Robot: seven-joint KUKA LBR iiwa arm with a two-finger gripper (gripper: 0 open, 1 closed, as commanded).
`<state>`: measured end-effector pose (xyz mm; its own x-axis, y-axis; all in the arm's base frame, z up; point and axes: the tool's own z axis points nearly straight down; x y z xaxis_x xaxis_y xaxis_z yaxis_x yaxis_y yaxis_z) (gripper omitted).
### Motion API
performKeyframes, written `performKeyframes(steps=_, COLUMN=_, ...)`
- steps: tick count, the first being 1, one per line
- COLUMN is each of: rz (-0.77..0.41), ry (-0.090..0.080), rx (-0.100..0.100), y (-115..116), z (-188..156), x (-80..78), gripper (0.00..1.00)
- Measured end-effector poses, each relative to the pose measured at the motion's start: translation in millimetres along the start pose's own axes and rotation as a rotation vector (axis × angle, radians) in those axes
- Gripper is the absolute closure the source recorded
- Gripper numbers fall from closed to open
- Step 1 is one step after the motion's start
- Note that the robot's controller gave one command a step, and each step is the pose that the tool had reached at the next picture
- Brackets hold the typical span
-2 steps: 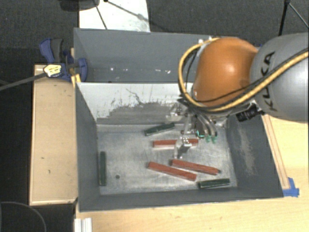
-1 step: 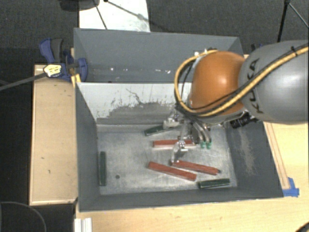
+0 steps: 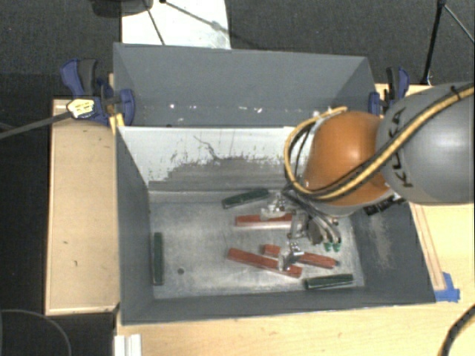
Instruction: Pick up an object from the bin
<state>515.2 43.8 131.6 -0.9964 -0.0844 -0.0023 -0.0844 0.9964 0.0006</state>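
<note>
- My gripper sits low among red-brown sticks; apart or together, I cannot tell.
- Grasping step, I judge; next, clamp one stick, lift clear.

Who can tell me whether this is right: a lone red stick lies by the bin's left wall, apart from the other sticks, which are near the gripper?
Not quite. The camera view shows that the lone stick by the left wall of the bin is dark green, not red. The rest holds: it lies apart from the other sticks, which are near the gripper.
</note>
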Motion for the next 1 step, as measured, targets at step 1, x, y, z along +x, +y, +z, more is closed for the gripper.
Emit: performKeyframes(steps=1, rz=0.048, ry=-0.011, rx=-0.001, y=-4.0, z=56.7, x=5.4, gripper=1.00)
